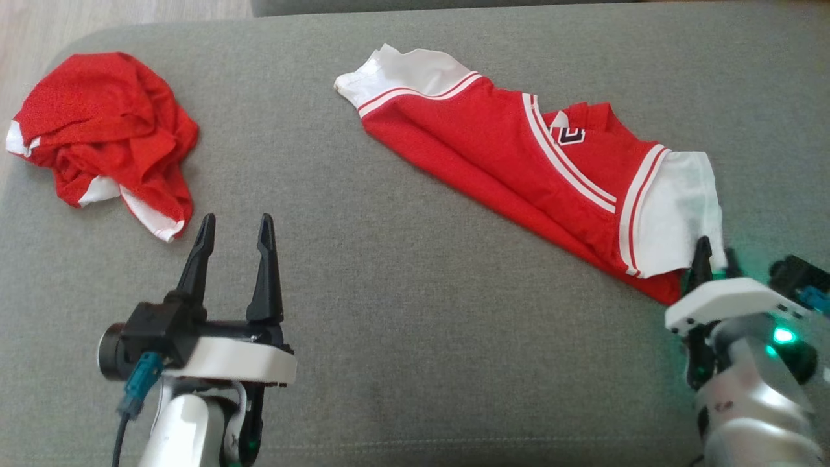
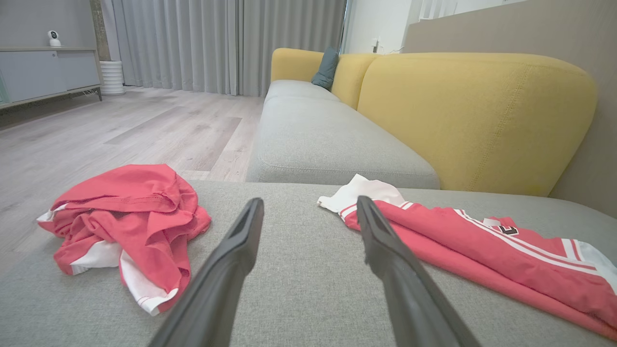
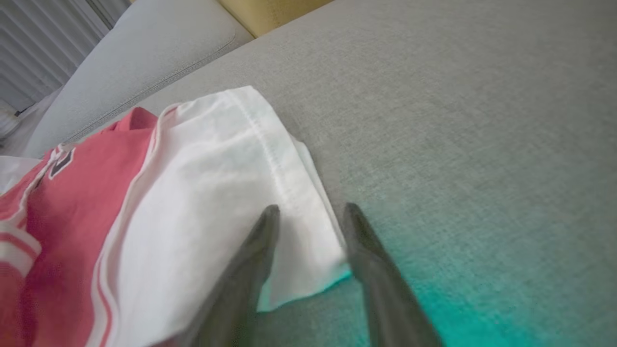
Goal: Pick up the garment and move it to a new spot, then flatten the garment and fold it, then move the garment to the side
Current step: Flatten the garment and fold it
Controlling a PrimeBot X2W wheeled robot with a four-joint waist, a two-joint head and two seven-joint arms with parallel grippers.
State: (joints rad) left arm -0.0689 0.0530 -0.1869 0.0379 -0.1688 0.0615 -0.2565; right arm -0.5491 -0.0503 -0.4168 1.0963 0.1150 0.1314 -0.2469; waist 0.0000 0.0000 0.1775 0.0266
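Left tool holds its fingers spread wide, pointing forward; right tool angles downward, its blurred fingers apparently closer together, yet apart.

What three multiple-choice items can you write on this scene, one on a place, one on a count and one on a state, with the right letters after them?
1. Where does the crumpled red garment lie?
A. on the grey cushion, at the robot's left
B. on the wooden floor
C. on the yellow backrest

2. How many red-and-white garments lie on the cushion?
A. one
B. two
C. four

3. How does the left gripper stand?
A. shut on a sleeve
B. open, holding nothing
C. shut on the crumpled garment

Right letters:
1 A: the head view shows it at the cushion's left end.
2 B: the crumpled one and the stretched-out jersey.
3 B: its fingers stand apart with nothing between them.
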